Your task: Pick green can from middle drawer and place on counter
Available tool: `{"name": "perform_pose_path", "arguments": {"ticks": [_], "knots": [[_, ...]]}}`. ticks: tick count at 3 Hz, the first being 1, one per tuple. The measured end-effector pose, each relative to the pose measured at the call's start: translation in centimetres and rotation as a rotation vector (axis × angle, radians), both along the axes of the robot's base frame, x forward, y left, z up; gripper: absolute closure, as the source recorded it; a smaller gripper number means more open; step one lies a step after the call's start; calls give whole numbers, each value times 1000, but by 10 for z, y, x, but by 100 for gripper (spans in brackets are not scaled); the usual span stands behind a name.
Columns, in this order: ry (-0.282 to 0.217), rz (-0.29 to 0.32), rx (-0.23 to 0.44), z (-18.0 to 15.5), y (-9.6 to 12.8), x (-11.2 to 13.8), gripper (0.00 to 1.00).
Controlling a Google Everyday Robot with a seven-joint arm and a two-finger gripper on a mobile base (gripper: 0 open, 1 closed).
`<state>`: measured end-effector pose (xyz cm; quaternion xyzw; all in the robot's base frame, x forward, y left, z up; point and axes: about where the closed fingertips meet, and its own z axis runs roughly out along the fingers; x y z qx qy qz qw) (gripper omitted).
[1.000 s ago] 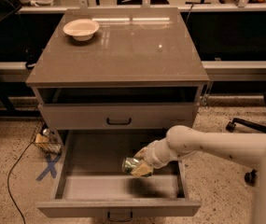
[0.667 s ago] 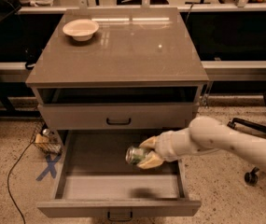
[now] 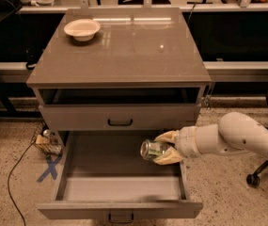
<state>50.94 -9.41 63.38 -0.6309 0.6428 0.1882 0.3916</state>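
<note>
The tool [image 3: 164, 148] hangs over the right side of the open middle drawer [image 3: 119, 189]. Its two pale fingers [image 3: 167, 136] are clamped above and below the green can [image 3: 151, 149], which lies sideways with its silver end pointing away from the arm [image 3: 237, 136]. The fingers hide much of the can's body. The arm is cut off at the right edge. Above the tool is a shallower drawer front [image 3: 86, 117], then the bench [image 3: 124, 55], with a beige bowl [image 3: 82, 29] up and to the left.
</note>
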Motion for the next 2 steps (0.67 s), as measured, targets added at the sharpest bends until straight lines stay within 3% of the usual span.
{"name": "perform_pose_path", "arguments": {"ticks": [1, 2], "knots": [[-21, 0, 2, 11, -5, 1, 100], [-140, -20, 25, 92, -28, 6, 100]]}}
